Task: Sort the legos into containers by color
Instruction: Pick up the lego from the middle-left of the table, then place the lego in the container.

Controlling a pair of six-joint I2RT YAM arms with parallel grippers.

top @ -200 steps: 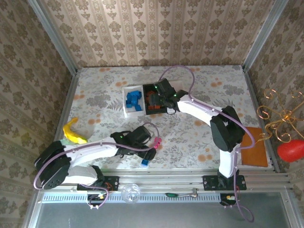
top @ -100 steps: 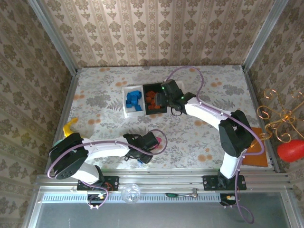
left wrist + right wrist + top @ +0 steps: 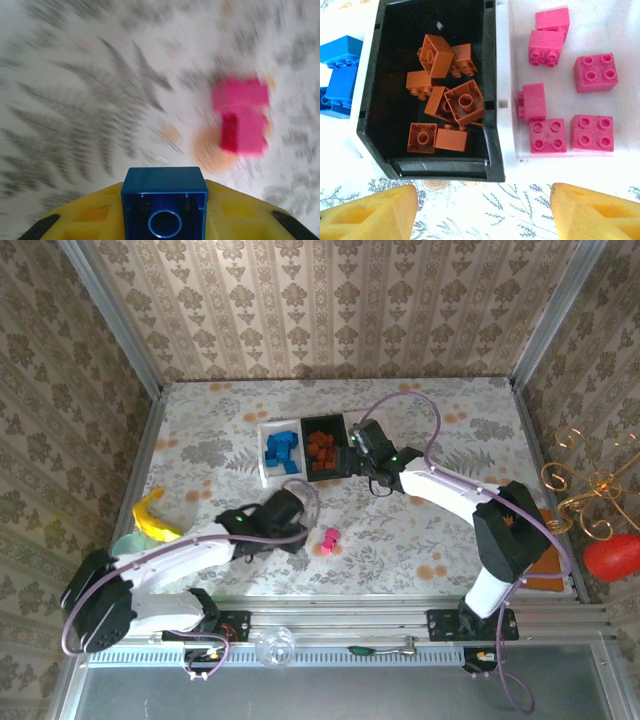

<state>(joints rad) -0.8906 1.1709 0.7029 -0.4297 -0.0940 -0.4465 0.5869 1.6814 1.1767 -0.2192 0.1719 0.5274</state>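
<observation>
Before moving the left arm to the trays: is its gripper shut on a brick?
Shut. The left gripper holds a blue brick, seen clamped between its yellow fingers in the left wrist view.

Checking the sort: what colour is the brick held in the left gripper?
Blue. The brick shows best in the left wrist view.

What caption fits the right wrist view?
Open fingers hover before black tray of orange-brown bricks, white tray of pink bricks.
</observation>
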